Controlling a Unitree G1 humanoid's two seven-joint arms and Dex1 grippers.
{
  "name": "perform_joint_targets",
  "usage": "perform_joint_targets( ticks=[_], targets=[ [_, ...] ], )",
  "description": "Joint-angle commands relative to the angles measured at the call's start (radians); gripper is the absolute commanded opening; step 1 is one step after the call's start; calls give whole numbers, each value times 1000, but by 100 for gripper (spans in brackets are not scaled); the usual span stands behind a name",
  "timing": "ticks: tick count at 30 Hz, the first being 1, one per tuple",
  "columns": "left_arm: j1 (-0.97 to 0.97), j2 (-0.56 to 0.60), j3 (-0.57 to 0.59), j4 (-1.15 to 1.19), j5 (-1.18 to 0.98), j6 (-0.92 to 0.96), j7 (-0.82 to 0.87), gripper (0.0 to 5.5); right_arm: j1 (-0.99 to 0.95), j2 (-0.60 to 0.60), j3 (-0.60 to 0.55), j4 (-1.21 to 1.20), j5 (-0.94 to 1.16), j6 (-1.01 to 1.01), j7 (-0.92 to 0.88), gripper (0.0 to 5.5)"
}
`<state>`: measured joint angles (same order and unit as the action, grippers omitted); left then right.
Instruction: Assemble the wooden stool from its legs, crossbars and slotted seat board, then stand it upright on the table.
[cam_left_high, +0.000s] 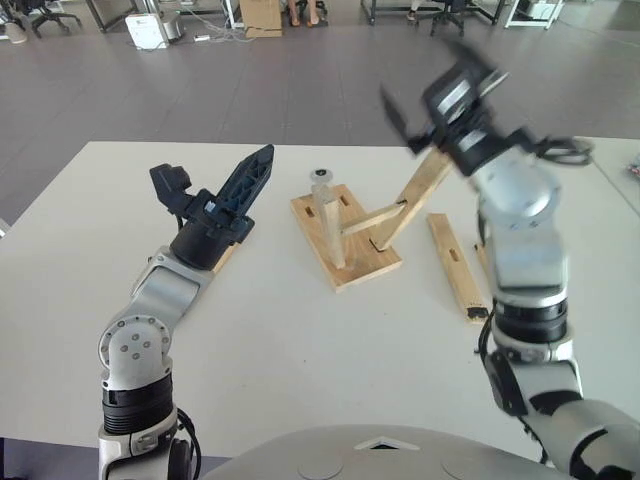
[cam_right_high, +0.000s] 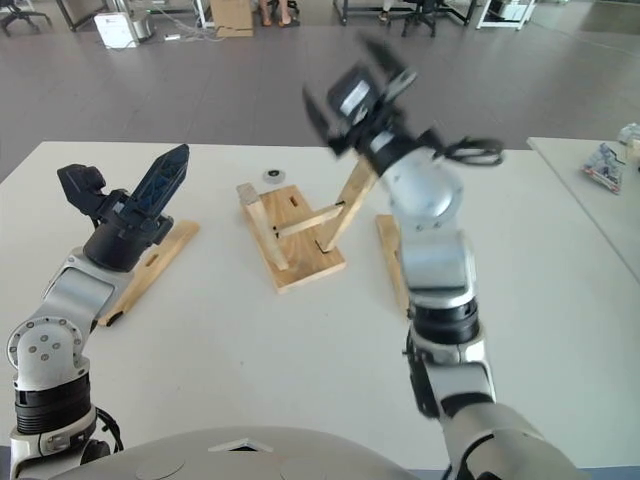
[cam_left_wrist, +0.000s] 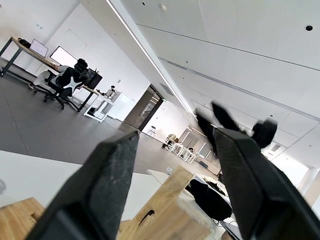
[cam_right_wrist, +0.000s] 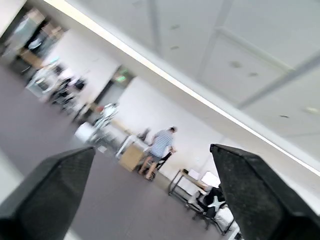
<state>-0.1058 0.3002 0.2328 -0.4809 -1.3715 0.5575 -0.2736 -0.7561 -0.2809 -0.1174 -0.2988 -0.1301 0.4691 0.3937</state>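
Seat board (cam_left_high: 362, 262) lies flat on the tabletop (cam_left_high: 300, 340), centre, slot side up, presumably so the legs can be pushed down into it. One leg (cam_left_high: 328, 228) stands upright in the board. A second leg (cam_left_high: 418, 198) leans outward from the board's right edge, and a crossbar (cam_left_high: 368, 219) links the two. The lean suggests this leg is not fully seated. A loose bar (cam_left_high: 457, 265) lies flat just right of the board, within the right arm's reach. Another loose piece (cam_right_high: 150, 265) lies on the left side, under the left arm. A small round grey item (cam_left_high: 320, 175) sits behind the board. Left gripper (cam_left_high: 260, 158) hangs above the tabletop left of the board, angled toward the assembly, jaws spread, holding nothing. Right gripper (cam_left_high: 438, 88) is raised above the leaning leg's upper end, aimed up and away, jaws wide apart and empty. I judge the stool about half built, with nothing gripped.
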Motion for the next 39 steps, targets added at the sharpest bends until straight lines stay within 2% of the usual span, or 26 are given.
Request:
perform_joint_targets(
  ticks=[1, 5, 9, 12, 14, 17, 20, 23, 27, 34, 36, 39],
  targets=[
    [-21, 8, 6, 11, 20, -5, -4, 275, -11, -156, -64, 228, -18, -64, -16, 431],
    [-6, 33, -15, 39, 134, 4, 28, 275, 150, -219, -2, 387, -33, -172, 26, 431],
    [52, 74, -135, 59, 500, -51, 89, 275, 217, -220, 71, 396, -4, -227, 93, 431],
    [107, 35, -186, 8, 665, -105, 149, 275, 260, -221, 104, 331, 24, -230, 142, 431],
    [117, 10, -222, -26, 772, -156, 176, 275, 310, -211, 129, 235, 51, -177, 169, 431],
    [124, -66, -213, -54, 869, -213, 261, 275, 427, -137, 160, 24, 125, 32, 154, 431],
    [154, -104, -211, -77, 974, -249, 323, 275, 520, -31, 197, -152, 143, 220, 55, 431],
    [176, -138, -220, -106, 1066, -259, 380, 275, 558, 52, 217, -236, 109, 321, -66, 431],
    [230, -185, -181, -119, 1142, -241, 452, 275, 585, 92, 202, -252, 59, 338, -186, 431],
    [296, -254, -82, -184, 1212, -311, 534, 275, 617, 170, 7, -260, 47, 246, -374, 431],
    [270, -246, -119, -190, 1230, -312, 499, 275, 594, 189, 8, -282, 75, 222, -371, 431],
    [224, -198, -315, -213, 1179, -248, 317, 275, 606, 211, 185, -418, 222, 208, -215, 431]
  ],
)
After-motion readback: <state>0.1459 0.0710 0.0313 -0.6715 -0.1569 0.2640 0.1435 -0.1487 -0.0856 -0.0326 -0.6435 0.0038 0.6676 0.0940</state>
